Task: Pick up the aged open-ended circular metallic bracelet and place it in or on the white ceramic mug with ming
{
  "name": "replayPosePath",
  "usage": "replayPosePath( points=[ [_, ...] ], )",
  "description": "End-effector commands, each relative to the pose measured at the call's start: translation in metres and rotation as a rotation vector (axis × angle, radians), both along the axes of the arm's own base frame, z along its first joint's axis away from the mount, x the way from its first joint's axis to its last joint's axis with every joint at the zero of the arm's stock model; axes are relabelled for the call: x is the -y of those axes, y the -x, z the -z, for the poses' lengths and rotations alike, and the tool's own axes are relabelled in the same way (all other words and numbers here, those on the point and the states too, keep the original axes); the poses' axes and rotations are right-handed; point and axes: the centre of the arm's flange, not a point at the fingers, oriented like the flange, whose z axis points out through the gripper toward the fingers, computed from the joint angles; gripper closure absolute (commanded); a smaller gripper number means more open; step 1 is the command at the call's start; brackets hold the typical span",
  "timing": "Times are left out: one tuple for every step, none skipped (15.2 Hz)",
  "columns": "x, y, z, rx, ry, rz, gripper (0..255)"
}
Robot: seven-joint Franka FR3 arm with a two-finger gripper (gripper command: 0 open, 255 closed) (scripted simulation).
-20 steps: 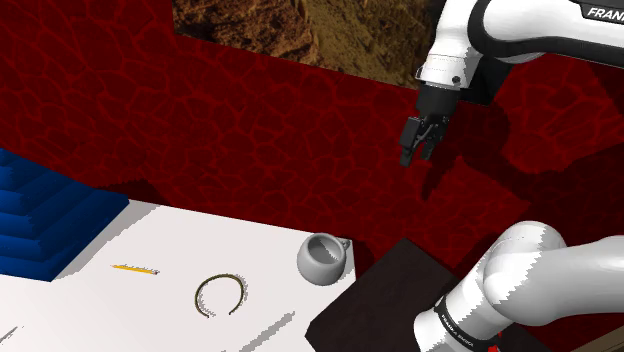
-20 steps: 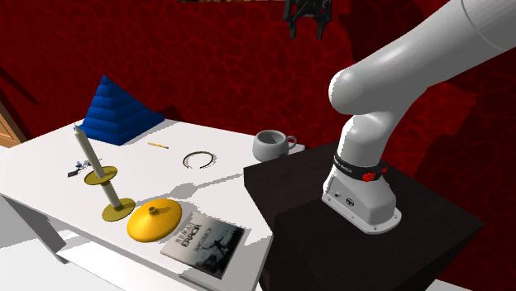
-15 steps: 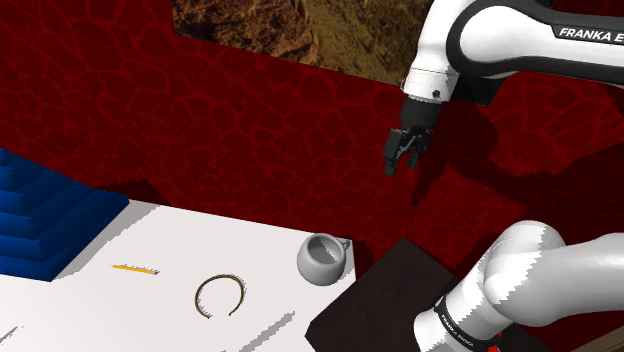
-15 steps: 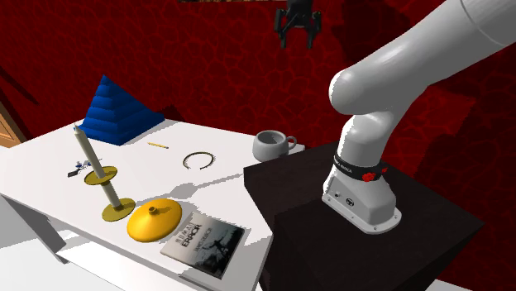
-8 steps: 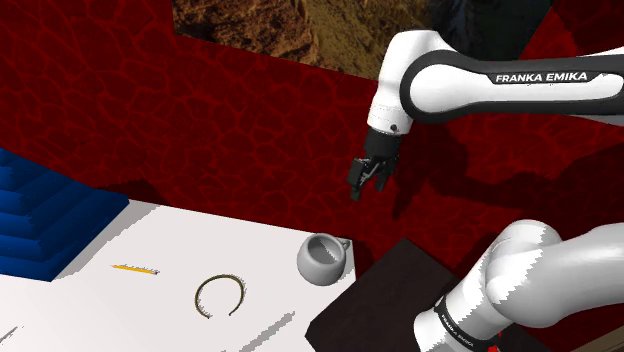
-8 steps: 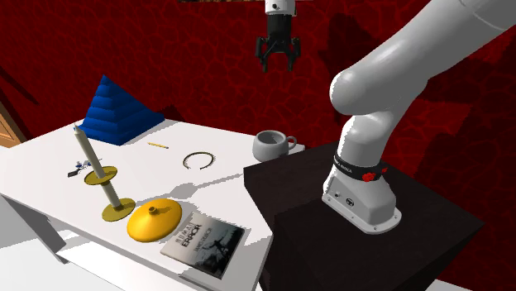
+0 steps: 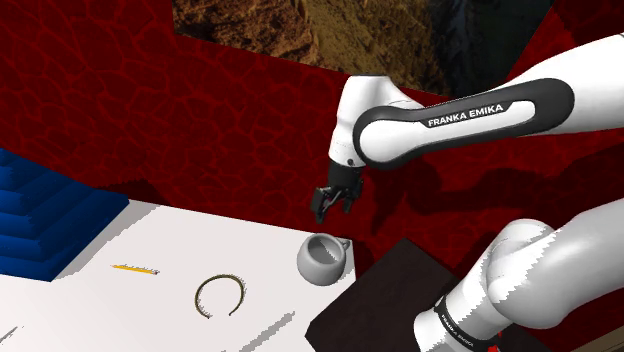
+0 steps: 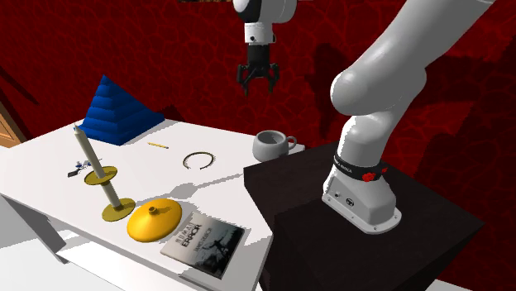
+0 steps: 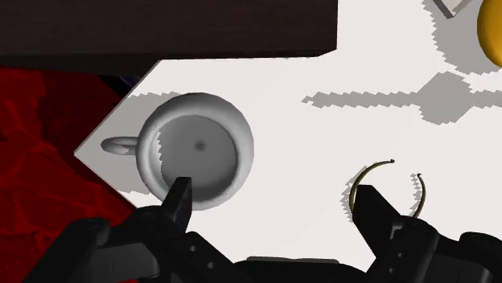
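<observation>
Bracelet (image 7: 222, 277) flat on table (image 7: 170, 240) — end effector (image 7: 331, 212) spread, above mug (image 7: 322, 262)

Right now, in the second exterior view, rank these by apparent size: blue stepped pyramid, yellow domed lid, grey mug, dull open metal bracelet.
1. blue stepped pyramid
2. yellow domed lid, though it sits nearer the camera
3. grey mug
4. open bracelet

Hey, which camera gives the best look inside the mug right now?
The wrist view: it looks almost straight down into the mug, showing the rim, the empty bottom and the handle. The shoulder view sees the mug at a slant, with part of the inside. The second exterior view shows mainly its outer wall and handle.
</observation>
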Motion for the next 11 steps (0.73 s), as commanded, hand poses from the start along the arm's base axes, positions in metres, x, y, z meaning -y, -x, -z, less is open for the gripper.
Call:
replayPosePath(
  points=[
    [-0.018,-0.009,0.020,0.007,0.001,0.000,0],
    [-0.025,-0.014,0.030,0.010,0.003,0.000,0],
    [-0.032,-0.018,0.041,0.012,0.004,0.000,0],
    [-0.039,-0.023,0.051,0.015,0.005,0.000,0],
    [-0.046,-0.027,0.061,0.017,0.007,0.000,0],
    [-0.053,-0.032,0.071,0.019,0.008,0.000,0],
    [-0.060,-0.037,0.081,0.022,0.010,0.000,0],
    [-0.067,-0.041,0.091,0.024,0.011,0.000,0],
    [-0.074,-0.046,0.101,0.027,0.012,0.000,0],
    [-0.081,-0.051,0.111,0.029,0.014,0.000,0],
    [-0.088,-0.055,0.122,0.032,0.015,0.000,0]
  ],
)
